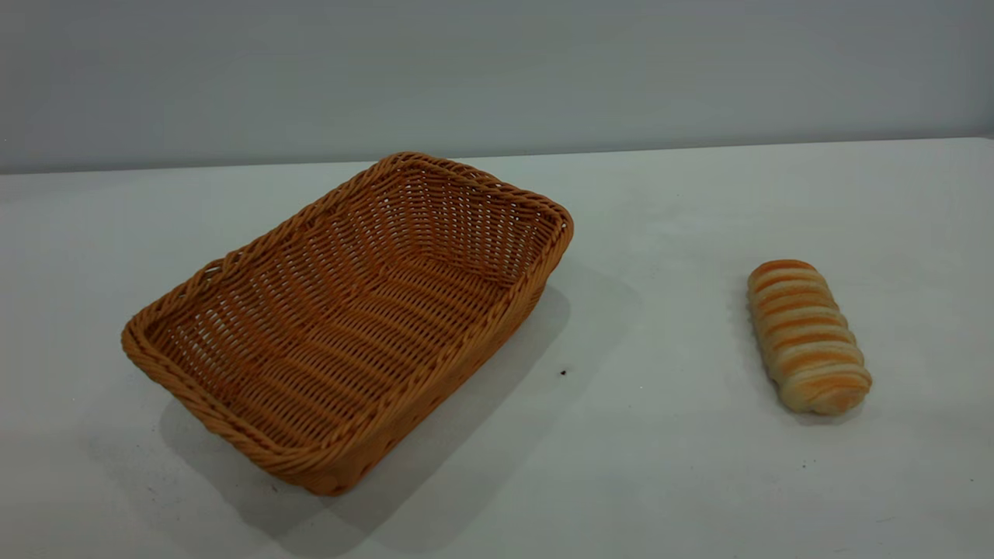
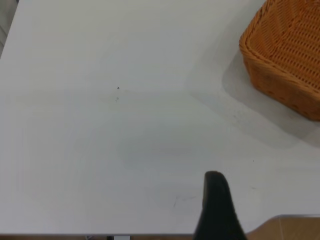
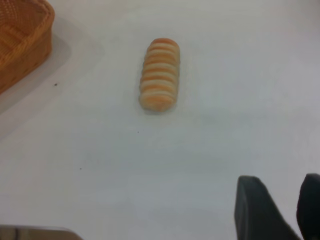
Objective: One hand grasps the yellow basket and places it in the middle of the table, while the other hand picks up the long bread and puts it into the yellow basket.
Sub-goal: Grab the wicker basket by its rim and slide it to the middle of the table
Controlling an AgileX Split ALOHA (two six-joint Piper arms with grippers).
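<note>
**Nothing gripped yet: basket left, bread right**

Both arms out of the exterior view, probably parked back for a clear start. Left gripper point(image 2: 216, 210) well up over bare table point(image 2: 125, 140), only 1 dark finger showing, so spread impossible to tell; nothing visibly held. Right gripper point(image 3: 280, 210) also over bare table, 2 dark fingers with a narrow gap between, partly parted and empty.

Basket point(image 1: 349, 326) flat on the table's left half, set at a slant, nothing inside; likely placed off-centre so the left arm has a move to make. Bread point(image 1: 808, 335) lying on its side well apart to the right, on the right arm's side for an easy pick, long axis running roughly toward the right wrist camera.

Basket: orange-tan wicker, shallow, rectangular, braided rim, flared walls. Bread: small oblong roll, cream and orange-brown cross stripes, rounded ends.
</note>
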